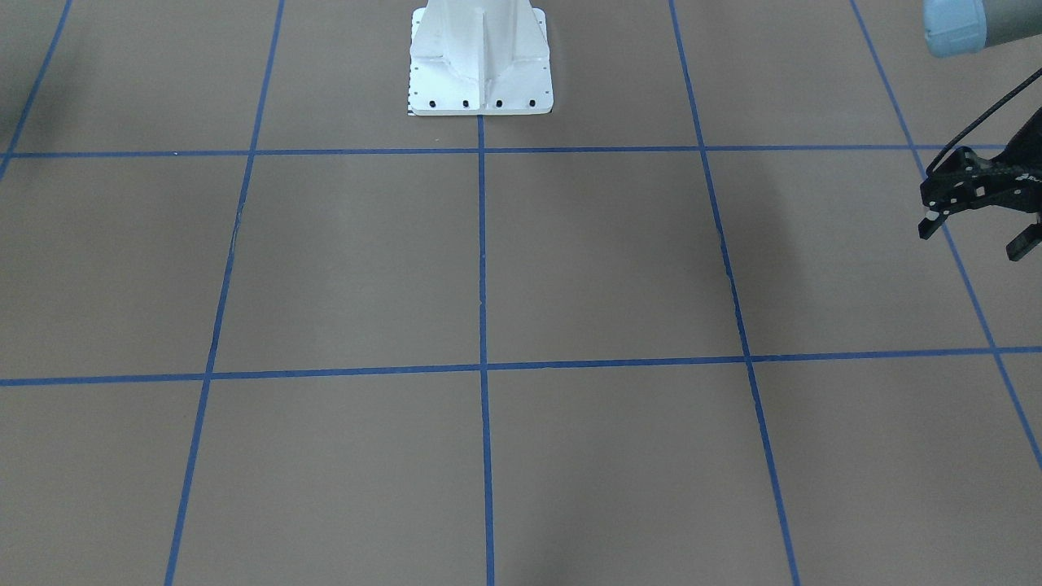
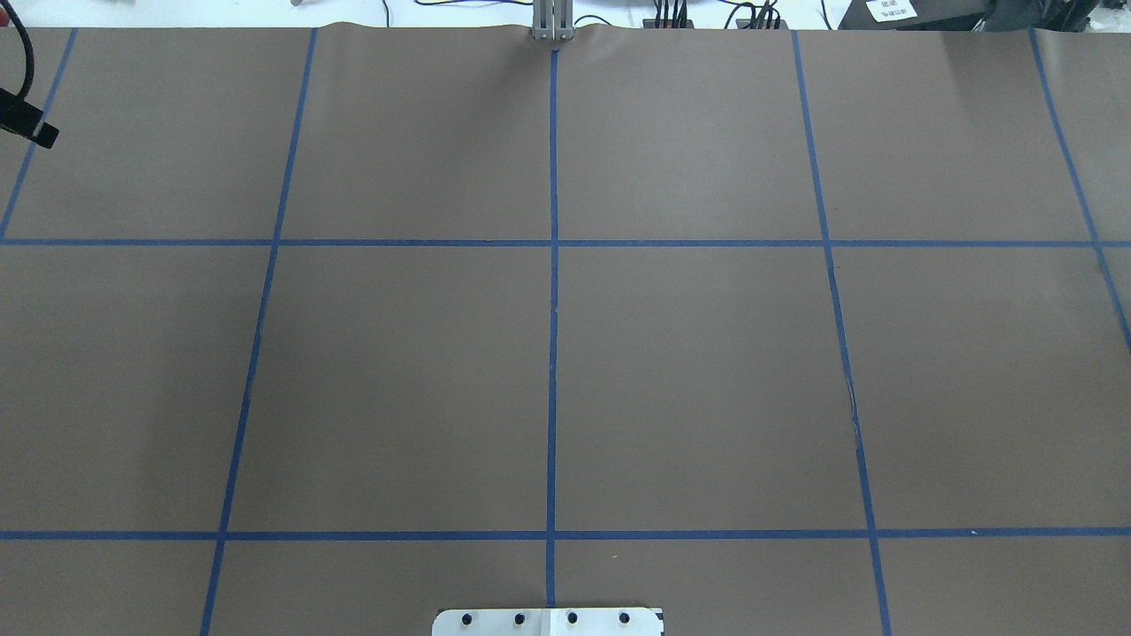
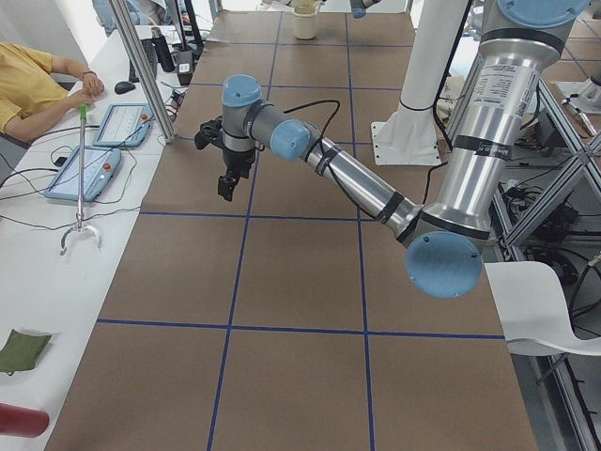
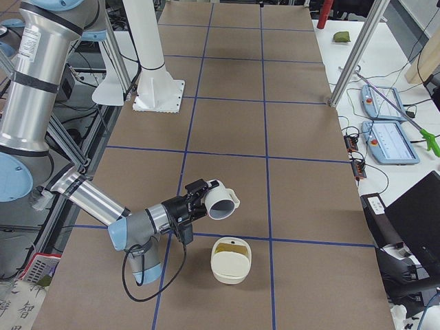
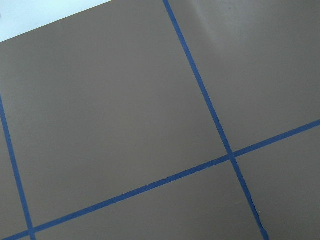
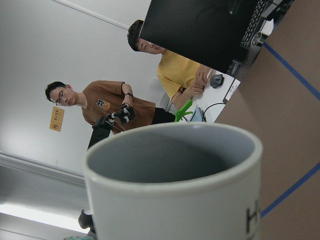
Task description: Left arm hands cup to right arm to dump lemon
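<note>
The cup [image 4: 221, 201], a white mug with a grey inside, hangs tilted on its side off the table at the tip of my right gripper [image 4: 199, 196]. That gripper is closed on the cup. The cup's rim [image 6: 172, 150] fills the right wrist view, with dark lettering on its side. The lemon is out of view. My left gripper [image 1: 975, 236] hovers far off at the table's left end, also seen in the exterior left view [image 3: 225, 183]. It is open, with nothing between its fingers.
A cream bowl-like container [image 4: 231, 260] stands on the table just below and in front of the tilted cup. The white robot pedestal [image 1: 480, 65] sits at the middle of the robot's side. People [image 6: 115, 107] and tablets [image 3: 84, 174] are at the side table.
</note>
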You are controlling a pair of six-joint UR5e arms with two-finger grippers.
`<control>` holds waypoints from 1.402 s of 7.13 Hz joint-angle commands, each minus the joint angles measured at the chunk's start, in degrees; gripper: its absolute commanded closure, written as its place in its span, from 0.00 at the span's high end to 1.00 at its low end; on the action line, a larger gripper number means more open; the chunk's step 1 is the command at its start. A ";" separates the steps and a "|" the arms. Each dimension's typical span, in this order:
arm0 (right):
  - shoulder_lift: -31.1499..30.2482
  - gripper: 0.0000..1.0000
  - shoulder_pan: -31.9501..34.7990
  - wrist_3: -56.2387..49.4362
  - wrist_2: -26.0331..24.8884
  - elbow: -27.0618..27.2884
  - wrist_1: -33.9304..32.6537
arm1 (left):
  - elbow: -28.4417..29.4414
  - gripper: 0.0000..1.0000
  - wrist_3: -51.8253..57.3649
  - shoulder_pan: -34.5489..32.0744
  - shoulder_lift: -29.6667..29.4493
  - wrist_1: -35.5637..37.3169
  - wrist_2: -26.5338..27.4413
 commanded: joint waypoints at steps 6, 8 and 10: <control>-0.74 0.00 1.22 -75.27 9.88 2.32 -16.28 | 0.35 1.00 -0.03 0.08 -0.01 0.00 0.00; -0.13 0.00 4.04 -75.41 14.05 14.50 -30.68 | 0.27 1.00 -0.03 0.08 -0.01 0.00 0.00; 3.63 0.00 3.87 -75.23 13.87 27.76 -49.45 | 0.44 1.00 -0.20 0.08 -0.01 -0.09 -2.70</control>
